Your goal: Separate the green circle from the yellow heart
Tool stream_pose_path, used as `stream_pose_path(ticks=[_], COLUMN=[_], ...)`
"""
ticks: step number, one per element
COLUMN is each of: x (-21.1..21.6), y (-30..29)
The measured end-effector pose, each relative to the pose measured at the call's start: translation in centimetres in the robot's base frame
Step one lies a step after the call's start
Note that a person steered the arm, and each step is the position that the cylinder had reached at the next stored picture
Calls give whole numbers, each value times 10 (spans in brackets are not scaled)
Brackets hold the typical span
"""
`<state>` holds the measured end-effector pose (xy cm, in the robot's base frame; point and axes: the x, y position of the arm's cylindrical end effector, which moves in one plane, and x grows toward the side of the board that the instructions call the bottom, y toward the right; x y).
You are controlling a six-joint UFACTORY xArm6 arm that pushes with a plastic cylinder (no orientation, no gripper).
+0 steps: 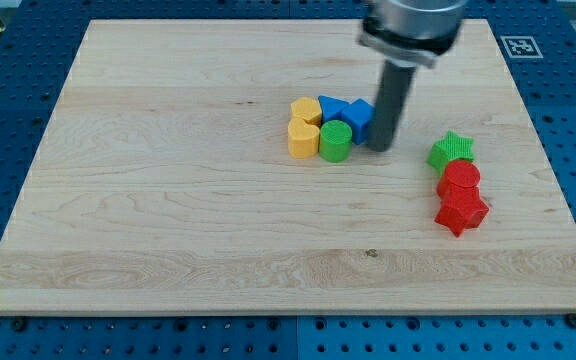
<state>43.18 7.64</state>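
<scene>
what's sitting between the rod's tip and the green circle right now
In the camera view, only a sliver of bare board separates my tip from the green circle; the blue block sits just above that gap.

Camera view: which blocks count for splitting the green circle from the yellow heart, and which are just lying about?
Job:
- green circle
- yellow heart, touching the circle's left side
- my tip, just right of the cluster

Lying about:
- yellow block behind the heart
- two blue blocks
- green star
- red circle
- red star

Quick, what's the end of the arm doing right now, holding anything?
My tip: a bare rod, holding nothing, on the board right of the green circle, beside a blue block.
</scene>
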Motion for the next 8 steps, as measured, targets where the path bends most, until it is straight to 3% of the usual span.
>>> stream_pose_path(ticks=[2,3,4,5,8], x=[6,49,51,35,8], y=[-30,-36,-73,-97,-65])
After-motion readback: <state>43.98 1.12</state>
